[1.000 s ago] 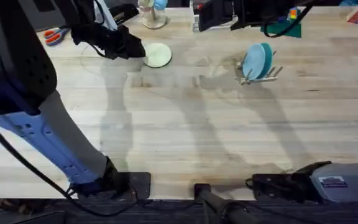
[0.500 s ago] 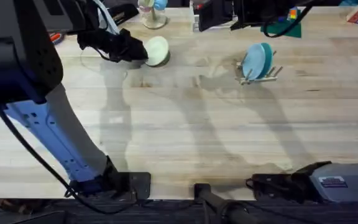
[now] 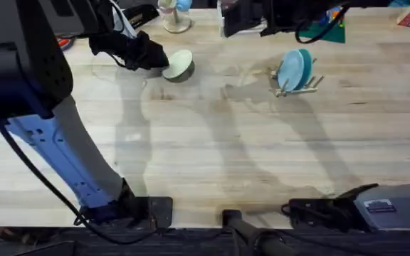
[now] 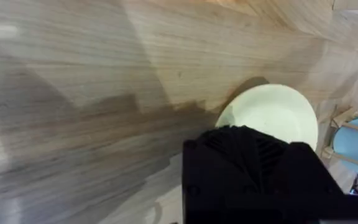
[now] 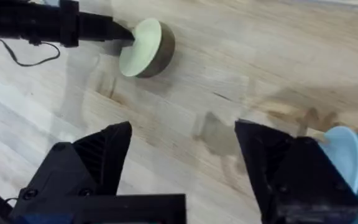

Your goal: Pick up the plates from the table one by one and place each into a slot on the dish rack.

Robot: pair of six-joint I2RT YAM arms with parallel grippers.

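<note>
Near you, the table (image 3: 212, 163) is bare wood across its whole front and mid span, so you've got plenty of free room there between the two arm bases. Clutter sits only along the far edge.

Your left arm rises from the lower-left base, goes up big and dark on the left side, then reaches fwd and to the right toward the far-left part of the table. Its left gripper (image 3: 156, 58) is clamped on the rim of the cream-yellow plate (image 3: 180, 64), which is tilted up off the wood, its shadow beneath it. In the left wrist view the black fingers cover the plate's near edge (image 4: 272, 115).

Your right gripper (image 5: 182, 149) hangs above the table w/ fingers spread wide, nothing between them.

Plates: you can count 3. The cream one is in the left grip; a light-blue plate and a teal plate stand on edge in the dish rack (image 3: 309, 84), far right of centre, well apart from the cream one. One rack.
</note>
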